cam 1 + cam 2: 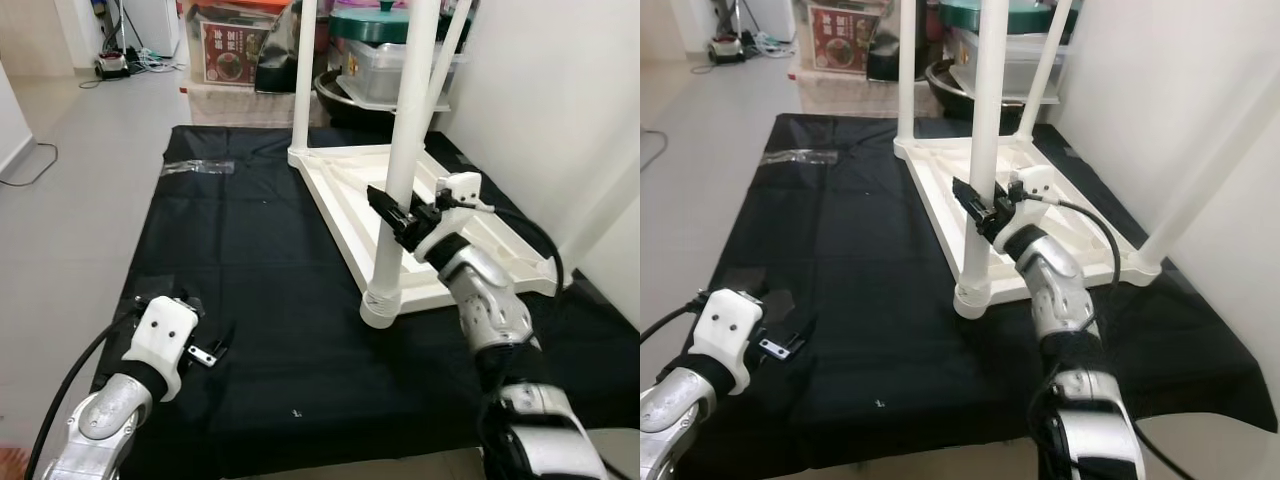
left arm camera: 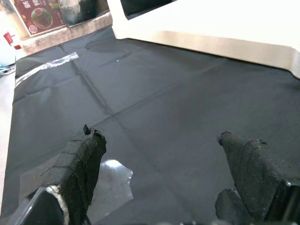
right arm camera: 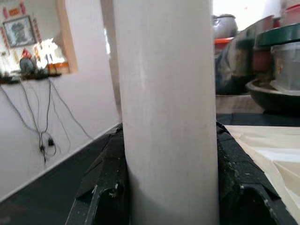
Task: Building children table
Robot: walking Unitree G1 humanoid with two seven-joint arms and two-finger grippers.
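Jaws first: those of the left gripper stand wide apart with nothing between them, hovering low over the black mat, seemingly parked out of the way beside a scrap of clear plastic. Further right, the white tabletop lies upside down on the mat so its legs can go in from above. The right gripper has its jaws closed around the nearest leg, partway up, probably to steady or seat it in its corner socket. Other legs already stand behind it.
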